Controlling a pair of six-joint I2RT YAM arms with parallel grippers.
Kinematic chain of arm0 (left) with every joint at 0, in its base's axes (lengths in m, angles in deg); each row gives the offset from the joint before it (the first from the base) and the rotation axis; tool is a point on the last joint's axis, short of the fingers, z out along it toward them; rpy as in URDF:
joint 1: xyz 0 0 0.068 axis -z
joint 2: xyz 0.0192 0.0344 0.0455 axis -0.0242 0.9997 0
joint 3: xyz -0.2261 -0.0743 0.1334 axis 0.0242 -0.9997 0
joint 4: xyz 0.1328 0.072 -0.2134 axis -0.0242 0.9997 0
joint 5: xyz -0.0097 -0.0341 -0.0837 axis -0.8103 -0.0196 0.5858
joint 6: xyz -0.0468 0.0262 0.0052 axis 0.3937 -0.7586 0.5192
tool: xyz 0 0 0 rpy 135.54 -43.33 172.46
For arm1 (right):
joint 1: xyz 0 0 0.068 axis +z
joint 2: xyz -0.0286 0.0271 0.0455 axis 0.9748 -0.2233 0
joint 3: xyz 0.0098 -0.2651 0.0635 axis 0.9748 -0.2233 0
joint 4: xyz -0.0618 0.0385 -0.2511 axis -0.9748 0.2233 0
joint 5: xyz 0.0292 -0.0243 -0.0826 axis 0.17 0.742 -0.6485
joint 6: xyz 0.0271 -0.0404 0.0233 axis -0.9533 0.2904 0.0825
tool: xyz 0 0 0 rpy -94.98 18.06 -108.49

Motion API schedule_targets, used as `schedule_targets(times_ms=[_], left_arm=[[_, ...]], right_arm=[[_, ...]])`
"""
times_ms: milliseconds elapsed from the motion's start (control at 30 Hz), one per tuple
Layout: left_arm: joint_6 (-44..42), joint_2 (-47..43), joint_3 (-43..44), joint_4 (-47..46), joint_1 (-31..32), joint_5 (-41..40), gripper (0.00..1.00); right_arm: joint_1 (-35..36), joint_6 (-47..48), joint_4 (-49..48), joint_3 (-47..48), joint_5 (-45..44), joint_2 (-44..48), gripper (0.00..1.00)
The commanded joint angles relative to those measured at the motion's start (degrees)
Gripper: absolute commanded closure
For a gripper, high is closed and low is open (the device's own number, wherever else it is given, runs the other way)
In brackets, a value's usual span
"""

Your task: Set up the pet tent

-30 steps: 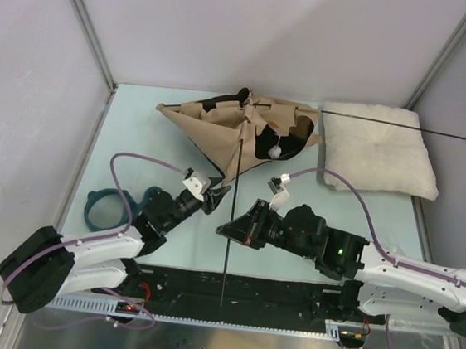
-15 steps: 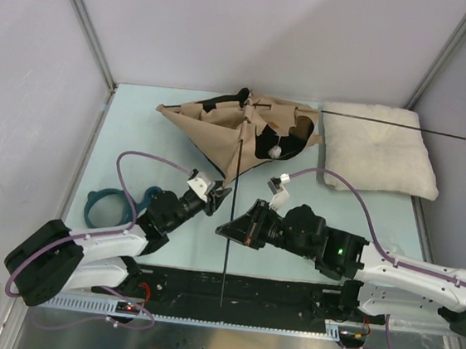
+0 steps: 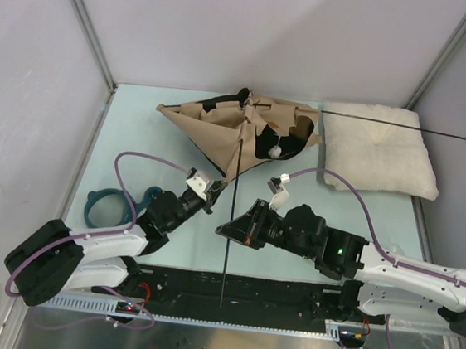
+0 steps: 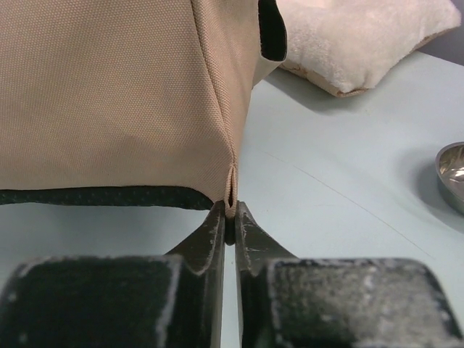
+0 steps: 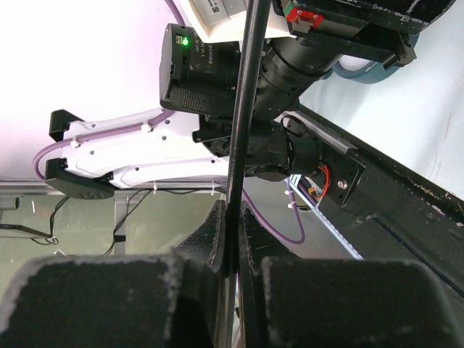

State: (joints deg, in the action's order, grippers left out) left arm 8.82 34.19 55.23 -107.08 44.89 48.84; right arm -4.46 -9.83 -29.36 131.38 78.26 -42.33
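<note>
Table [image 3: 137, 131]: pale blue-green surface carrying all items.

Tent [image 3: 221, 127]: tan fabric with black lining, lying collapsed and crumpled at the far centre of the table. Its pointed near corner reaches toward the arms.

Pillow [image 3: 377, 156]: cream, rectangular, flat on the table just right of the tent and touching its edge.

Left end effector [image 4: 230, 210]: fingers drawn together, clamped on the near corner seam of the tent, well above the table.

Right end effector [image 5: 230, 217]: fingers together, clamped on a thin black pole [image 5: 243, 109]. In the overhead view this pole runs from the tent's middle straight back toward the near edge, between the two arms.

Second pole [image 3: 388, 122]: thin, black, projecting from the tent's right side and passing over the far edge of the pillow.

Ring [image 3: 102, 205]: teal, flat on the table left of the left arm, well apart from the tent.

Pompom [image 3: 276, 152]: white, resting against the black lining on the tent's right part.
</note>
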Motion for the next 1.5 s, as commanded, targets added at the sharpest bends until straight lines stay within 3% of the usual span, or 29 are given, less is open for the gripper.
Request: schedule_targets(times_ms=[0, 567, 867, 1167, 1467], left_arm=[[0.31, 0.83, 0.90, -3.32, 0.33, -0.72, 0.96], [0.77, -5.86, -3.67, -1.82, 1.18, 0.58, 1.00], [0.88, -11.04, -6.28, 2.96, 5.68, 0.33, 1.00], [0.88, -18.10, -8.61, 10.95, 13.26, -4.75, 1.00], [0.47, -18.79, -6.46, 14.15, 14.16, -14.43, 1.00]], right_arm=[[-1.16, 1.04, -1.80, 0.35, -3.70, 0.10, 1.00], [-4.35, 3.55, -2.13, 0.35, -5.25, -0.16, 1.00], [-6.01, 6.01, -6.20, 0.89, -8.46, -1.94, 1.00], [-6.39, 7.89, -6.16, 1.66, -11.28, -6.49, 1.00], [-4.97, 7.29, 1.06, 0.48, -8.43, -9.32, 1.00]])
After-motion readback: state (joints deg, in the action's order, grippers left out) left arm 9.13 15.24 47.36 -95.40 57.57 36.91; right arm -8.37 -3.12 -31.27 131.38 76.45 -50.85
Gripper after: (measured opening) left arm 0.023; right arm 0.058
